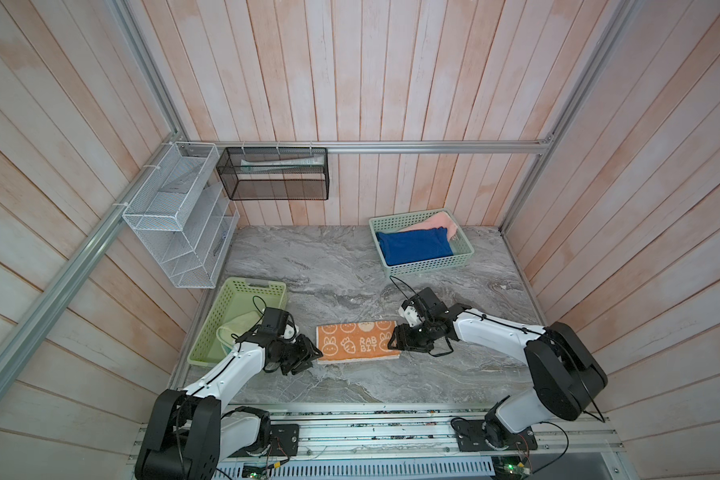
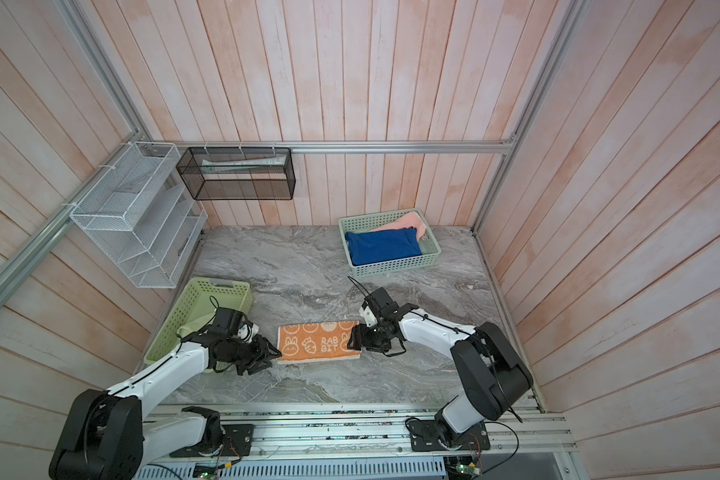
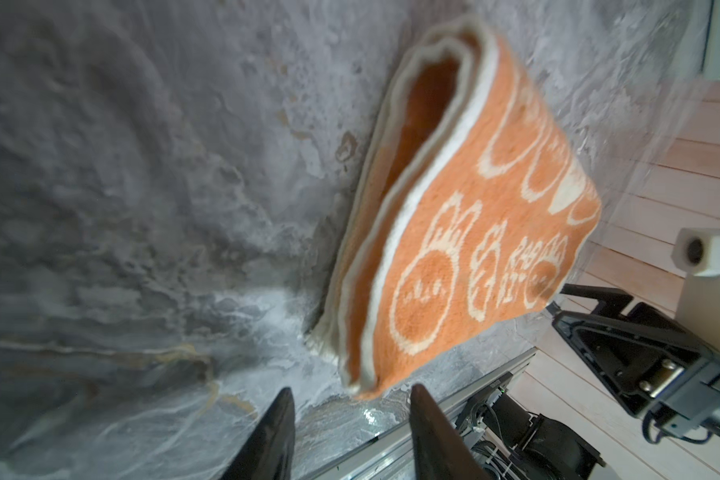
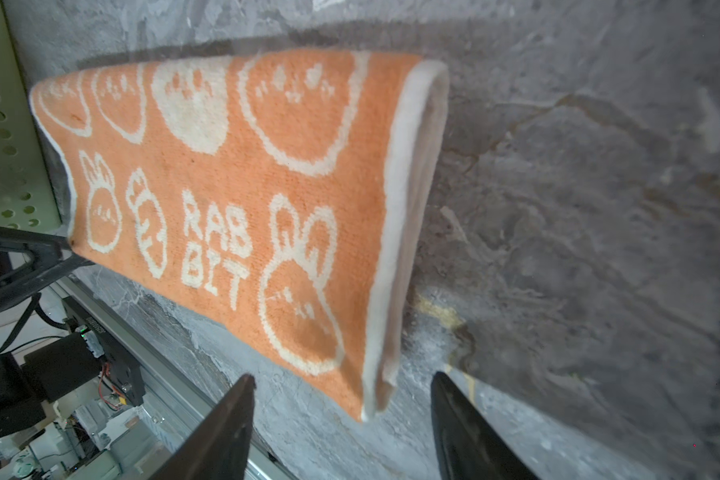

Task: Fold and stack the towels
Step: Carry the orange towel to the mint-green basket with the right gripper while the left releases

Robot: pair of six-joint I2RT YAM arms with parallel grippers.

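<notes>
Folded orange towel [image 1: 358, 343] flat on table [image 1: 350, 270]. Left gripper [image 1: 313, 358] at its 9 o'clock end, right gripper [image 1: 393, 340] at 3 o'clock. Both sets of jaws apart, holding nothing.

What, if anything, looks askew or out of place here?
The orange towel is folded unevenly: a cream underlayer peeks out along its near edge. In the far basket, the pink towel bunches against the back corner, not flat.

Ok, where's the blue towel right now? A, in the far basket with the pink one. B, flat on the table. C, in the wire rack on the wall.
A: both top views show the blue towel in the far basket with the pink towel; the orange towel lies on the table.
</notes>
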